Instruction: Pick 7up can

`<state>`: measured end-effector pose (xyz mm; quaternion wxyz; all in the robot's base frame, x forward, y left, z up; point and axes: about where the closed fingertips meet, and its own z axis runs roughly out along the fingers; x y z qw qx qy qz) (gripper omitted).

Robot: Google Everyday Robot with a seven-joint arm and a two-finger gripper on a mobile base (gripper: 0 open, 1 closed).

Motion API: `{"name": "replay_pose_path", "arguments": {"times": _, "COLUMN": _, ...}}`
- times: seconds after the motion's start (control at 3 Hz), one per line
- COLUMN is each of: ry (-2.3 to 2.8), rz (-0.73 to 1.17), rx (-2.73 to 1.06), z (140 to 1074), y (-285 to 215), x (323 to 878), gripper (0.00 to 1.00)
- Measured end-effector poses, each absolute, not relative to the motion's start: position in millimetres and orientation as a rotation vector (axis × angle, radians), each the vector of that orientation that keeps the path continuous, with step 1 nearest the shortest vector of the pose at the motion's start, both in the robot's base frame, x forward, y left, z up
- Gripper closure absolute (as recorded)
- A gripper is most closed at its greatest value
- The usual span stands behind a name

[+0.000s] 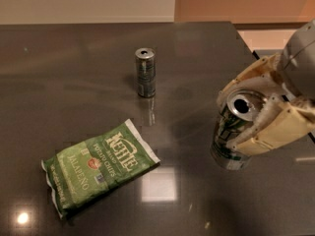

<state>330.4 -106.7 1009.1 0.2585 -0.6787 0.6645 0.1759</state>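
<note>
A dark, glossy worktop [59, 73] fills the view. At the right, the robot's cream-coloured end effector [236, 118] is clamped around the upper part of the 7up can [225, 140], one finger on each side. The can's silver top is open and its green and white body leans slightly. Its base is clear of the worktop. Well apart, near the centre, a slimmer dark can [145, 73] stands upright. A green Kettle Brand jalapeño chip bag [98, 166] lies flat at lower left.
</note>
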Motion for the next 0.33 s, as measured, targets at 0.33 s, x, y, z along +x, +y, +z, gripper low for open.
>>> {"name": "replay_pose_path", "arguments": {"times": 0.33, "ry": 1.801, "rz": 0.477, "rx": -1.840, "z": 1009.1, "y": -106.7, "x": 330.4, "gripper": 1.00}}
